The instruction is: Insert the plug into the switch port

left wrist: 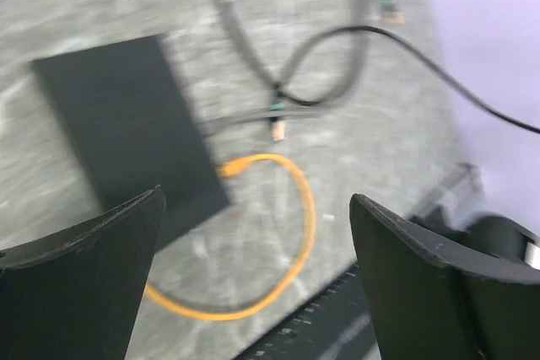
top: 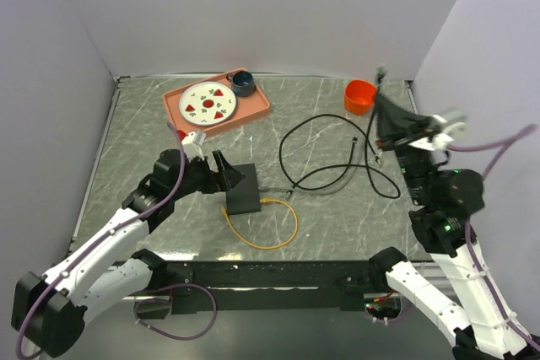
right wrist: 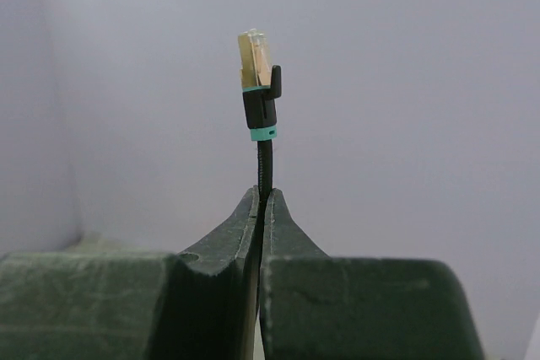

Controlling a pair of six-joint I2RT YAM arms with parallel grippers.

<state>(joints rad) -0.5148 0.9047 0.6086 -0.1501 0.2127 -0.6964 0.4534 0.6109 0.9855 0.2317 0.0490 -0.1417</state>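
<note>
Black cable [right wrist: 265, 166] pinched in closed right gripper [right wrist: 262, 201], plug [right wrist: 256, 65] upright above the fingertips. Left gripper [top: 229, 173] spread wide, holding nothing, just beside switch [top: 246, 196], frame centre-left.

Legible text, labels, numbers: none. Switch [top: 243, 190]: plain black top, no marking seen. Plug [right wrist: 257, 82]: no readable print. Plate [top: 208, 103]: painted red-and-green motifs only. Black rail [top: 278, 274] at the counter's near edge: fine marks, too small to read.

pink tray [top: 255, 108] holds plate [top: 208, 104] and mug [top: 243, 83]; orange cup [top: 360, 96] stands apart.
</note>
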